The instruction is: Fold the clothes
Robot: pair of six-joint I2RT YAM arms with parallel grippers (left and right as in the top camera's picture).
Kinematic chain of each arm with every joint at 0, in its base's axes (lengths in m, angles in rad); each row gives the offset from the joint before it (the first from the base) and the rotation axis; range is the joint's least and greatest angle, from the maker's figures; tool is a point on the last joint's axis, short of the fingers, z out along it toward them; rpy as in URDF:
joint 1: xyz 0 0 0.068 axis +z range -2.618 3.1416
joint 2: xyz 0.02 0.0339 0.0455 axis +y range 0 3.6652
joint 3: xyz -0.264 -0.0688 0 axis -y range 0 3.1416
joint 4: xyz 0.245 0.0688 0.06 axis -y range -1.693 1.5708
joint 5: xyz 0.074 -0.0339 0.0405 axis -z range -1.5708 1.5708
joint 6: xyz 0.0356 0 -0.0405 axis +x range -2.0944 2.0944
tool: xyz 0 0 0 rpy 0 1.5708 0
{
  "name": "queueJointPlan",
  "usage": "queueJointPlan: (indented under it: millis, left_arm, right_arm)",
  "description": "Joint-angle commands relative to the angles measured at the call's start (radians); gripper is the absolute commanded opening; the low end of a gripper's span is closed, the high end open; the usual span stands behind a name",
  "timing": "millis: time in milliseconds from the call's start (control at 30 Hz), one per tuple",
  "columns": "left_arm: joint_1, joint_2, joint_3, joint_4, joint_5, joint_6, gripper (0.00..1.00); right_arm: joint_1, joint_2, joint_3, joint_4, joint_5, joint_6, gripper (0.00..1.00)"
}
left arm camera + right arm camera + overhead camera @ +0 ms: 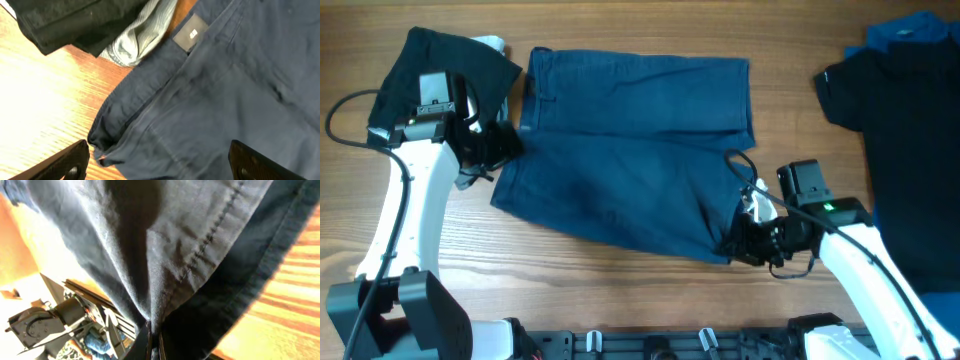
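Note:
The dark navy shorts point(630, 140) lie spread on the wooden table, one half folded over the other. My left gripper point(500, 145) is open, its fingers point(157, 155) straddling the shorts' left waistband corner point(115, 135) well above the fabric. My right gripper point(745, 240) is shut on the shorts' lower right hem. In the right wrist view the fabric point(190, 240) rises in a pinched fold from the closed jaws point(154, 345).
A black garment point(430, 55) lies at the back left over a pale striped one point(142, 35), close to my left gripper. A second black garment point(910, 120) lies at the right edge with a bright blue one point(910, 30) behind it.

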Motion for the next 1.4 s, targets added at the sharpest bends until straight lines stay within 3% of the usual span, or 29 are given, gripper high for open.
queueJointPlan:
  millis: [0, 267, 300, 333, 367, 433, 467, 500, 567, 600, 633, 800, 1033, 1200, 1367]
  left_arm:
    - [0.003, 0.028, -0.006, -0.017, 0.02, 0.029, 0.87]
    - [0.002, 0.081, -0.007, -0.134, 0.069, 0.024, 0.83]
    - [0.002, 0.081, -0.007, -0.134, 0.068, 0.024, 0.82]
    - [0.002, 0.08, -0.007, -0.132, 0.068, 0.024, 0.81]
    - [0.002, 0.074, -0.005, -0.129, 0.068, 0.024, 0.79]
    - [0.002, 0.05, 0.006, -0.123, 0.07, 0.024, 0.75]
    - [0.002, 0.038, 0.013, -0.12, 0.081, 0.025, 0.68]
    - [0.002, 0.015, 0.018, -0.108, 0.128, 0.024, 0.47]
    - [-0.002, 0.006, 0.018, -0.093, 0.214, 0.024, 0.18]
    - [-0.014, 0.01, 0.015, -0.084, 0.242, 0.025, 0.09]
    - [-0.04, 0.015, 0.013, -0.074, 0.244, 0.026, 0.04]
    - [-0.184, 0.081, 0.006, -0.037, 0.117, 0.024, 0.06]
    - [-0.2, 0.251, -0.021, -0.019, 0.105, 0.024, 0.04]
    - [-0.2, 0.27, -0.158, 0.013, 0.08, 0.005, 0.04]
    - [-0.2, 0.27, -0.283, 0.061, 0.086, -0.029, 0.04]
  right_arm:
    - [0.006, -0.026, -0.006, -0.051, 0.081, -0.012, 0.04]
    - [0.006, -0.026, -0.006, -0.252, 0.256, 0.134, 0.04]
    - [0.006, -0.026, -0.006, -0.256, 0.257, 0.136, 0.14]
    - [0.006, -0.026, -0.006, -0.255, 0.257, 0.137, 0.46]
    - [0.006, -0.026, 0.001, -0.246, 0.257, 0.137, 0.57]
    - [0.006, -0.026, 0.068, -0.227, 0.257, 0.137, 0.61]
    - [0.006, -0.026, 0.126, -0.221, 0.258, 0.134, 0.61]
    - [0.006, -0.026, 0.207, -0.214, 0.265, 0.13, 0.61]
    - [0.006, -0.026, 0.296, -0.165, 0.271, 0.094, 0.54]
    - [0.006, -0.026, 0.309, -0.11, 0.272, 0.084, 0.38]
    - [0.006, -0.016, 0.308, -0.063, 0.273, 0.084, 0.08]
    - [0.006, 0.176, 0.307, 0.048, 0.351, 0.008, 0.04]
    - [0.006, 0.562, 0.307, 0.233, 0.397, 0.003, 0.04]
    - [-0.017, 0.592, 0.307, 0.245, 0.647, 0.04, 0.04]
    - [-0.061, 0.592, 0.307, 0.285, 0.804, 0.039, 0.13]
